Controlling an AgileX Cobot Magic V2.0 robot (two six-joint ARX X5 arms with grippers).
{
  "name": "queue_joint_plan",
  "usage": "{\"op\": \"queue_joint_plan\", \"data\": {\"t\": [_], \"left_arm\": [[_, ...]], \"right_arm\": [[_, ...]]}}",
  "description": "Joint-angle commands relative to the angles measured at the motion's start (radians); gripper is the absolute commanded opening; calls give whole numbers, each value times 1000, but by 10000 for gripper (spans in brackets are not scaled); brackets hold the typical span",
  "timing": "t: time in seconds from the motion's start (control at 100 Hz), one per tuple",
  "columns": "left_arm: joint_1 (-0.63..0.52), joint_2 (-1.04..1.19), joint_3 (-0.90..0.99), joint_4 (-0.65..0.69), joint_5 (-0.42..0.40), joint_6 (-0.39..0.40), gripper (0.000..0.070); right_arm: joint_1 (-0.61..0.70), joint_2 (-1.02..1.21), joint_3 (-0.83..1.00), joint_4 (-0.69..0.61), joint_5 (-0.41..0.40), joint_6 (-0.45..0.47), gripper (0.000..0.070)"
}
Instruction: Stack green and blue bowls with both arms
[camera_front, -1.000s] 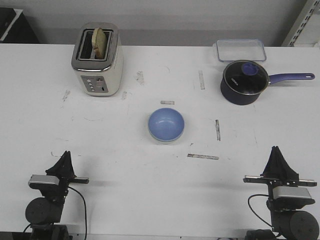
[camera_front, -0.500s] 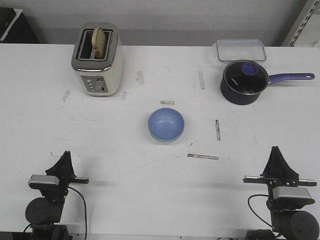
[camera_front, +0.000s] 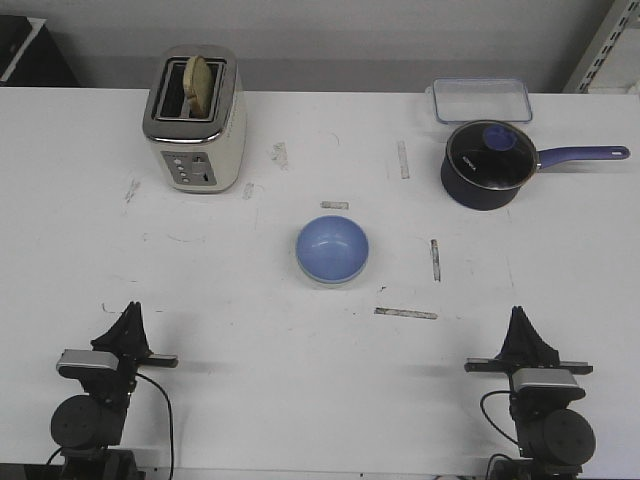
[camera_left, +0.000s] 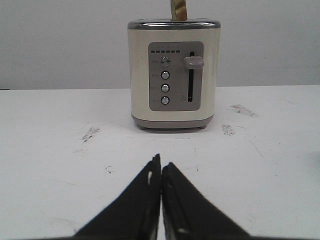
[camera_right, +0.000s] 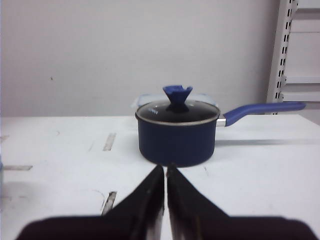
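The blue bowl sits mid-surface, apparently nested in the green bowl, only a pale rim showing. A toaster stands far left, a saucepan and clear container far right. The left pincer rests and the right pincer moves, both clenched at the near edge, bare surface between. Wrist views show toaster buttons and the pan's knob

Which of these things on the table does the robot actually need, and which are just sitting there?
Needed: blue bowl, nested in the green bowl, only its rim showing.

Just sitting there: toaster, saucepan, clear container.
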Motion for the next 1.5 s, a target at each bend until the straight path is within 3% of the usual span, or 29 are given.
{"op": "queue_joint_plan", "data": {"t": [0.0,1.49], "left_arm": [[1,-2,-22,12,-3,2,3],[1,-2,-22,12,-3,2,3]], "right_arm": [[0,-10,-31,45,5,-3,4],[-1,-10,-73,61,-19,-1,4]]}}
